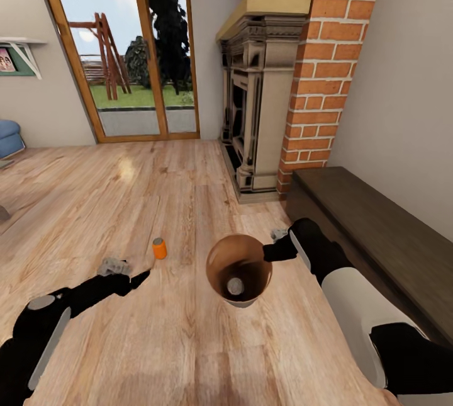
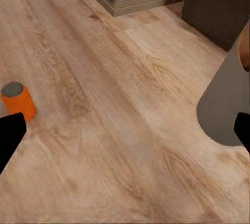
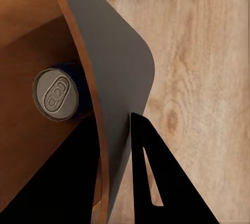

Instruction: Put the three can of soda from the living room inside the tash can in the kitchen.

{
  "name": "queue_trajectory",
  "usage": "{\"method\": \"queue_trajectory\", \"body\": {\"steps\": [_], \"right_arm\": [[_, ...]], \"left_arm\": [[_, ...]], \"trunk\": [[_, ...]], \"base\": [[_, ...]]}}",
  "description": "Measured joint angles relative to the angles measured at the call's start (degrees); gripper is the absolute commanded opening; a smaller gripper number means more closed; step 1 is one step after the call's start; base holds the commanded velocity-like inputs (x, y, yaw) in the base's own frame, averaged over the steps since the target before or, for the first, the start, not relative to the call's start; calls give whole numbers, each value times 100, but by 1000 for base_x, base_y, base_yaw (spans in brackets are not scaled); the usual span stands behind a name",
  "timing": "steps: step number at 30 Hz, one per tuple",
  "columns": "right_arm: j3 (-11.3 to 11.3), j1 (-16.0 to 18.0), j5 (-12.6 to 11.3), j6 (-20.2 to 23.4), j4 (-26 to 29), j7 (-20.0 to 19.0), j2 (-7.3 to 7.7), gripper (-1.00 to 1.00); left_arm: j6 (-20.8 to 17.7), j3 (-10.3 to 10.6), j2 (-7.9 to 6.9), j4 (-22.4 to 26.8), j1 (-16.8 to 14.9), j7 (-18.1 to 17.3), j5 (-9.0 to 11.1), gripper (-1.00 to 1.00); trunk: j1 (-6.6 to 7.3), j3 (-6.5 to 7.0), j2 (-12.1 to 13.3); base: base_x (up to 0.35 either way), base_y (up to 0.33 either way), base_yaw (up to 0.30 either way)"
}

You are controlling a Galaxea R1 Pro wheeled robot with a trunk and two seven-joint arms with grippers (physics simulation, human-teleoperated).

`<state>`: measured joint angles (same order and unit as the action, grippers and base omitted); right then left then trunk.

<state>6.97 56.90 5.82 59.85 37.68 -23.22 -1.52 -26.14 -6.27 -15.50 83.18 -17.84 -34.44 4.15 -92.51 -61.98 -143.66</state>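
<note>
The living room's light wood floor (image 1: 189,343) runs from the glazed garden door (image 1: 126,47) past the red brick fireplace with its pale carved surround (image 1: 264,78) to a long dark brown wooden bench (image 1: 377,230) against the wall on the robot's right. Over the open floor the right gripper (image 1: 278,243) has its jaws clamped on the rim of the small round grey bucket with a tan wooden rim and brown inside (image 1: 217,267), one finger (image 3: 161,177) outside the wall and the other within; it seems to be carried this way as a basket, so cans can be collected before the trip to the kitchen. One dark blue soda can with a dull grey top (image 3: 58,95) already stands at its bottom. An orange soda can with a grey lid (image 1: 160,248) stands upright on the floor, just beyond the left gripper (image 1: 141,277), whose black jaws are spread apart and aimed toward it. Nothing lies between them; the bucket hangs near on the right, so the reach wants care. A third can is not to be seen.
</note>
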Motion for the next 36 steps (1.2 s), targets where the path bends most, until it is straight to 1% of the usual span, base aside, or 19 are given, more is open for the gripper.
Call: {"method": "queue_trajectory", "body": {"steps": [1,2,4,5,6,7,8,9,12,14,15,18,20,22,24,25,30,33,36], "right_arm": [[-4,-49,-227,15,-8,-43,163,-100],[-13,-70,-169,14,-1,-50,245,-100],[-41,-101,108,-21,-10,-61,391,-100],[-147,-128,132,-26,-23,-98,511,-100],[-298,-159,170,-33,-57,-138,597,-100],[-382,-174,220,-43,-88,-152,632,-100],[-581,-204,86,-28,-236,-202,726,-100],[-653,-222,-56,9,-412,-222,801,-100],[-748,-232,43,-20,-603,-227,941,-100],[-759,-239,169,-36,-681,-223,989,-100],[-769,-241,168,-39,-715,-227,1007,-100],[-799,-249,25,-176,-940,-346,1054,-100],[-805,-253,-67,-337,-1214,-534,1112,-100],[-820,-251,-30,-632,-1440,-650,1185,-100],[-795,-253,90,-808,-1559,-697,1216,-100],[-792,-253,96,-973,-1677,-747,1243,-100],[-809,-252,-59,-1025,-1737,-788,1247,-100],[-783,-253,35,-1073,-1755,-789,1238,-100],[-778,-253,27,-1085,-1762,-794,1219,-100]], "left_arm": [[634,-85,83,-376,201,704,-190,100],[885,-102,122,-595,257,953,-228,100],[1344,-125,182,-1010,324,1368,-294,100],[1740,-140,219,-1452,367,1681,-337,100],[2070,-148,245,-1917,395,1898,-361,100],[2213,-151,256,-2137,403,1980,-363,100],[2509,-158,273,-2571,421,2129,-382,100],[2655,-163,281,-2781,424,2190,-386,100],[2873,-169,288,-2978,428,2254,-385,100],[2941,-174,290,-3026,431,2272,-383,100],[2965,-175,292,-3044,433,2278,-382,100],[3026,-179,298,-3086,436,2292,-370,100],[3058,-176,300,-3100,437,2297,-365,100],[3078,-170,303,-3107,438,2299,-356,100],[3088,-168,306,-3111,439,2300,-352,100],[3098,-166,313,-3118,439,2301,-345,100],[3103,-164,318,-3122,439,2301,-345,100],[3106,-164,319,-3123,439,2302,-340,100],[3107,-164,324,-3123,441,2302,-333,100]], "trunk": [[0,-1,0],[0,0,0],[0,0,0],[0,0,0],[-1,-1,0],[0,0,0],[0,0,0],[0,0,0],[0,0,0],[0,0,0],[0,0,0],[0,0,0],[0,0,0],[0,0,0],[0,0,0],[0,0,0],[0,0,0],[0,0,0],[0,0,0]], "base": [[0,0,0],[0,0,0],[0,0,0],[0,0,0],[0,0,0],[0,0,0],[0,0,0],[0,0,0],[0,0,0],[0,0,0],[0,0,0],[0,0,0],[0,0,0],[0,0,0],[0,0,0],[0,0,0],[0,0,0],[0,0,0],[0,0,0]]}}
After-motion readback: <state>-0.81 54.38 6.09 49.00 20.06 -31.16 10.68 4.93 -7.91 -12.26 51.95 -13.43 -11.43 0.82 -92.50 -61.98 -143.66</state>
